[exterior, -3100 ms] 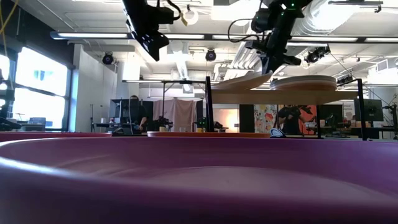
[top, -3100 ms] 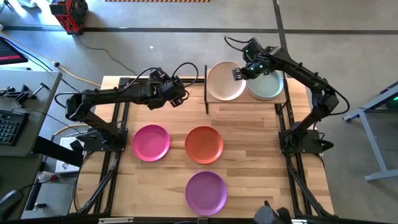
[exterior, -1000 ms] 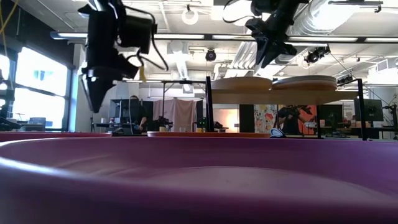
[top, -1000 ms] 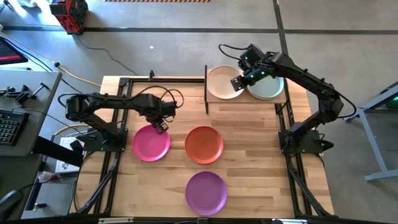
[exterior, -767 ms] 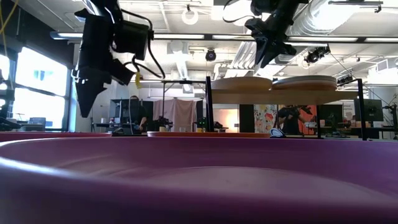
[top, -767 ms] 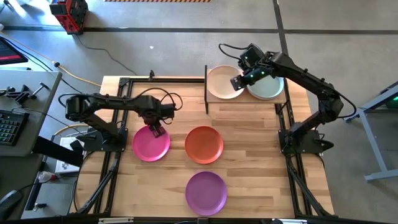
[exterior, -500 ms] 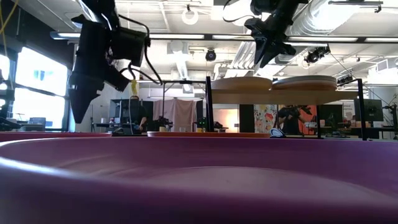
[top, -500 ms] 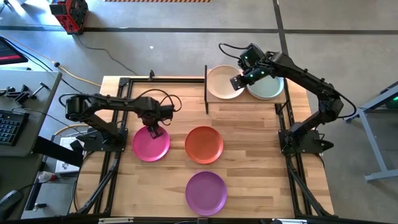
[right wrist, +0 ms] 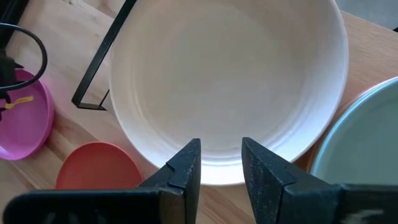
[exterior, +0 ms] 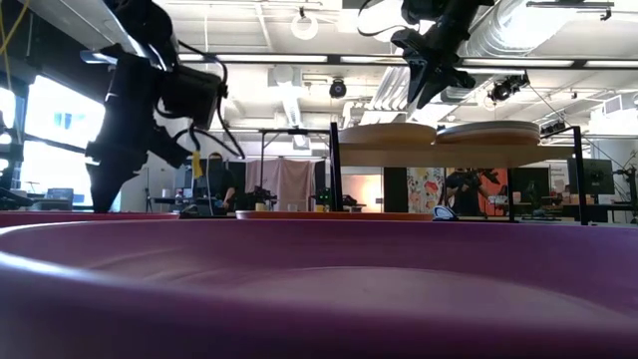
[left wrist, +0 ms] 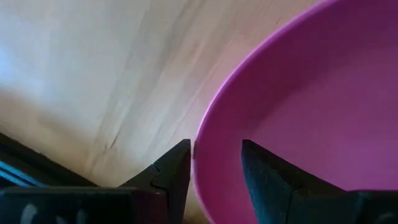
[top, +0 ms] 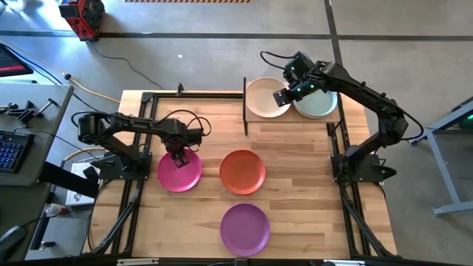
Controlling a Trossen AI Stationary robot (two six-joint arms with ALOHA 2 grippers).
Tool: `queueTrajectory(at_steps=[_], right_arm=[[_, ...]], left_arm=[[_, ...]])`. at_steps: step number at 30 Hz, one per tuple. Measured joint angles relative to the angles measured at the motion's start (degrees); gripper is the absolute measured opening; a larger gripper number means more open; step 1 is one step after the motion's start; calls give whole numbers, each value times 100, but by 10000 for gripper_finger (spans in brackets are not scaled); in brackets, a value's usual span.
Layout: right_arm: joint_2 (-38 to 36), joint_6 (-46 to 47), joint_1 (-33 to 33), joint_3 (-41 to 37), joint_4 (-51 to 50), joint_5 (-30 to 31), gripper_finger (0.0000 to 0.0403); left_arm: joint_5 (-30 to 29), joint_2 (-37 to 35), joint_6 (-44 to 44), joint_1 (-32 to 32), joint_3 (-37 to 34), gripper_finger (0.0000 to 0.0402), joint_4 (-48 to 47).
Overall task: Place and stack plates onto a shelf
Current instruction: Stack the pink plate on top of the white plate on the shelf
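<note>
Gripping next: left pincer (left wrist: 214, 168) open, straddling round matte magenta plate (top: 179, 169) rim for lift.
Waiting: right pincer (right wrist: 221, 163) open above cream plate (right wrist: 227, 87).

open right pincer (right wrist: 221, 163), cream plate (right wrist: 227, 81) below
</note>
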Motion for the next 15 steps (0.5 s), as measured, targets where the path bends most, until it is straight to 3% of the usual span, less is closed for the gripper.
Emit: queueTrajectory(at_steps=[9,15], right_arm=[[0,-3,0,0,0,-1,94],[0,-20,0,0,2,0,94]], left_arm=[[167,0,231,59,-22,127,38],[173,0,249,58,-22,70,54]])
